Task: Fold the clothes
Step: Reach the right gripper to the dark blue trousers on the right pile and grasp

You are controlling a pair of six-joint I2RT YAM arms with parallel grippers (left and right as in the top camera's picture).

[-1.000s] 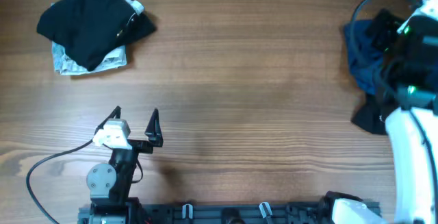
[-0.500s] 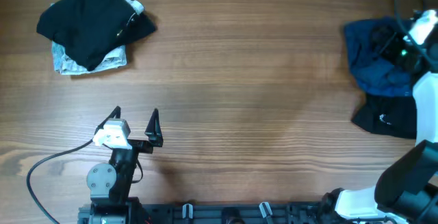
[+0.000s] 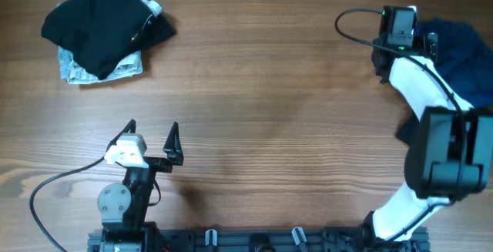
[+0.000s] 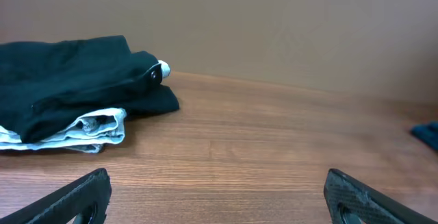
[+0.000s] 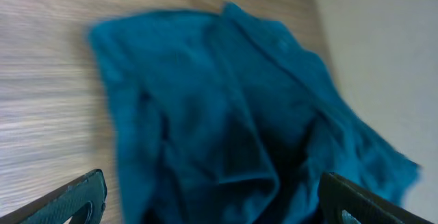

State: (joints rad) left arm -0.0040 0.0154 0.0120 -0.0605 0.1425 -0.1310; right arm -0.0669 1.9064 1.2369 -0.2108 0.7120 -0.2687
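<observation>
Left claw [image 3: 151, 136]: fingers apart, holding nothing; close to the near edge of the brown wooden surface [image 3: 269, 90], left side.
Right claw [image 5: 212, 200]: fingers apart, nothing clamped; poised over the crumpled blue cloth garment [image 5: 226, 114].
Blue garment position: far-right corner, unfolded.
Claw-to-garment contact: cannot tell.
Black folded fabric garment [image 3: 100, 21]: far-left corner, lying on a pale grey-white folded garment [image 3: 123, 68].

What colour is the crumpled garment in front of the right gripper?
Teal-blue garment, plain with no pattern; the right wrist view shows it best.
</observation>
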